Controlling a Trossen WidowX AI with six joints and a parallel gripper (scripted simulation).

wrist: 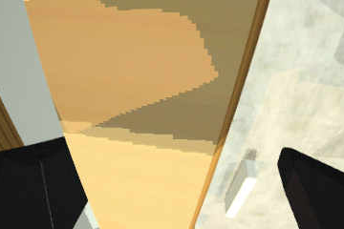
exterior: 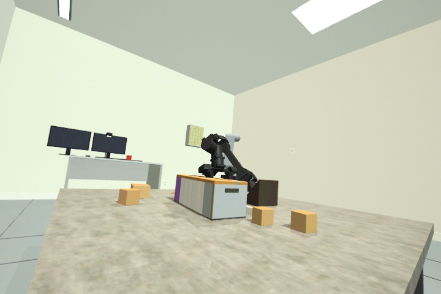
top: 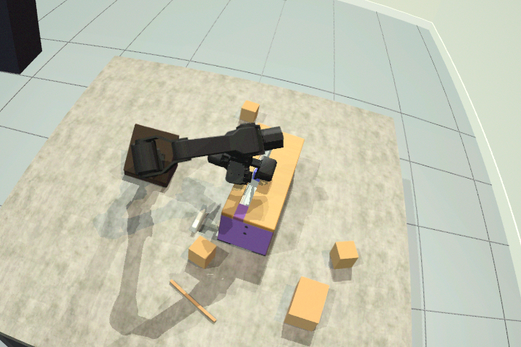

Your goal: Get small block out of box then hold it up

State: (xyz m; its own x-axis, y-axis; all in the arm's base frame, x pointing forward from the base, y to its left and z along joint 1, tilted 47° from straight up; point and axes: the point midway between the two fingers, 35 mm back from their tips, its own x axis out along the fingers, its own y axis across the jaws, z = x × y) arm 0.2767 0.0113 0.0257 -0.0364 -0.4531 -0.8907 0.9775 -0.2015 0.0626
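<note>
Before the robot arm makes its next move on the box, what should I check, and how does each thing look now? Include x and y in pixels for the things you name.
- Gripper (top: 255, 176) (wrist: 198, 145) open, nothing held: ok.
- Box (top: 287, 163) (exterior: 228, 204) (wrist: 132, 57) upright on the table (top: 351, 163) (exterior: 193, 256) (wrist: 318, 110): ok.
- Blue block (top: 254, 173) out of the box: not ok; it shows in the slot in its top.
- Fingers touching nothing: cannot tell.
- Wooden stick (top: 192, 301) on the table: ok.

1 high view looks steeply down; 1 low view looks across the tabletop (top: 363, 171) (exterior: 193, 256); 1 close wrist view faces down; all 3 share the box (top: 287, 163) (exterior: 228, 204) (wrist: 146, 181).
</note>
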